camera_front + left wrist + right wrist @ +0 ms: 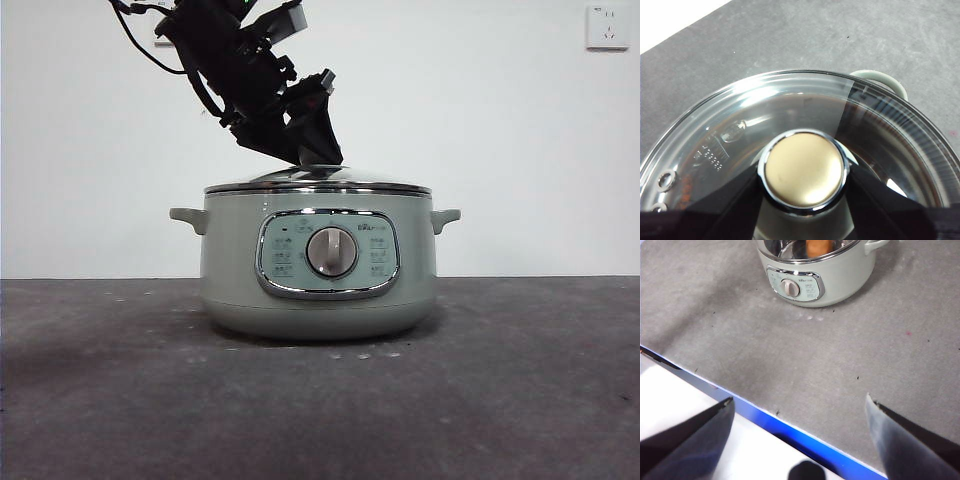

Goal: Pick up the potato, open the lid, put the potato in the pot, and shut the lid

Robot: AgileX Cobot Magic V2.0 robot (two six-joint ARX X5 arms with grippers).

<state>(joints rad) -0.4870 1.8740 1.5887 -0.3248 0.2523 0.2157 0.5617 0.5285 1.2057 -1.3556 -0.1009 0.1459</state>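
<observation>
1. The left gripper (802, 200) has its jaws clamped on either side of the lid's (318, 183) knob (804, 170).
2. The lid sits on the pot (318, 265).
3. The potato (818, 247) lies inside the pot.
4. The right gripper (799, 415) waits over the table (805, 365) edge, jaws wide apart, holding nothing.

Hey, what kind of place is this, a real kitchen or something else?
Probably a lab test bench, not a kitchen: the pot sits alone on a grey mat-covered table against a bare white wall with two sockets, the left gripper at its lid.
</observation>
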